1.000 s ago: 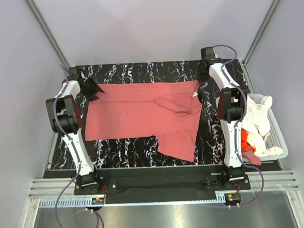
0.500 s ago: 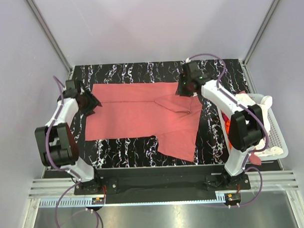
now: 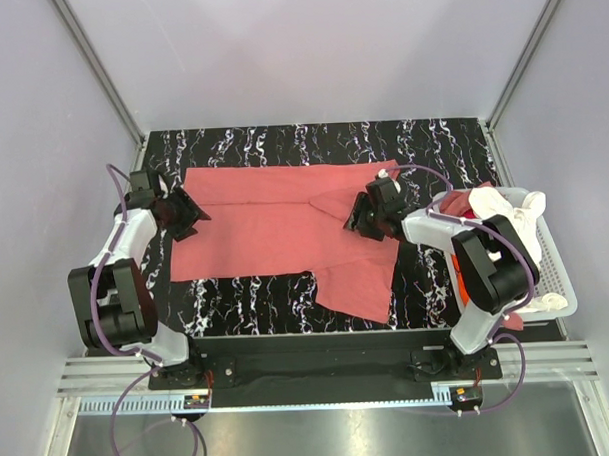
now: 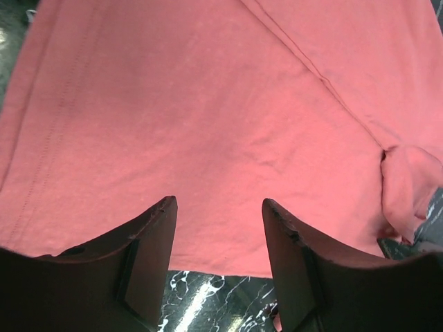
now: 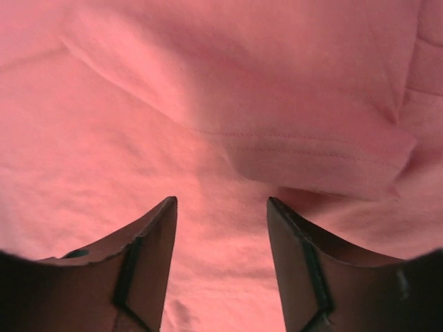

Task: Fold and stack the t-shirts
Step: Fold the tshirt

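Bare table (image 3: 247,290) runs in a strip along the far edge and across the near-left corner, open for passage. The salmon-pink t-shirt (image 3: 264,224) lies low over the middle. At the right edge the full white basket (image 3: 561,271) stands in the way, with the right arm (image 3: 434,223) stretched low beside it.

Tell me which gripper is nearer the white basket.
Right. The right gripper is over the folded sleeve of the pink t-shirt, toward the basket; the left gripper is at the shirt's opposite edge.

White-black arms (image 3: 128,232), purple cables (image 3: 112,420), dark tapered jaws.
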`<state>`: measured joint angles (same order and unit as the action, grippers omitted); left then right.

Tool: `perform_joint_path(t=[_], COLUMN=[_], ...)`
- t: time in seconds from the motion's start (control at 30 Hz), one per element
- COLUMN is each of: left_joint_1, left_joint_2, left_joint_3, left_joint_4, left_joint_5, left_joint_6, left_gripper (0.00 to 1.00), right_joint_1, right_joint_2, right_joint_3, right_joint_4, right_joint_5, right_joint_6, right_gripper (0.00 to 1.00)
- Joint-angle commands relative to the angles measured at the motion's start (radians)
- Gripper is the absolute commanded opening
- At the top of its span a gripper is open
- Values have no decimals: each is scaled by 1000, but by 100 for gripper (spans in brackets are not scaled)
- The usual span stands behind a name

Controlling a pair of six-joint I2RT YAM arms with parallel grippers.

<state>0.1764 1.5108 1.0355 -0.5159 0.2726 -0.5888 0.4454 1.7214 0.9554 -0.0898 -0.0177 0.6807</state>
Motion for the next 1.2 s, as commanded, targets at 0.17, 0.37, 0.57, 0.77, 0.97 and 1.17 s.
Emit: perform_joint_path(t=[0.17, 0.37, 0.57, 0.77, 0.97, 1.17], left_joint_1=[0, -2, -5, -12, -14, -12], left_joint_2=[-24, -35, -40, -46, -54, -54], left_joint_3=[3, 8, 17, 3, 0, 0], left_joint_4=[57, 59, 60, 79, 85, 83], left_joint_5=[105, 120, 120, 131, 132, 135], left_joint_6=[33, 37, 37, 40, 43, 44], left_gripper=[57, 57, 57, 59, 60, 59], right_joint_1=[30, 47, 96, 134, 134, 134], right_joint_2=[-33, -9, -57, -88, -36, 20], right_joint_3=[-56, -69, -113, -167, -166, -113], right_joint_4=[358, 366, 366, 415, 483, 443], right_joint_5=[71, 166, 289, 371, 412, 450], right_joint_6=[129, 192, 252, 278, 261, 279], right_gripper=[68, 70, 70, 71, 73, 73])
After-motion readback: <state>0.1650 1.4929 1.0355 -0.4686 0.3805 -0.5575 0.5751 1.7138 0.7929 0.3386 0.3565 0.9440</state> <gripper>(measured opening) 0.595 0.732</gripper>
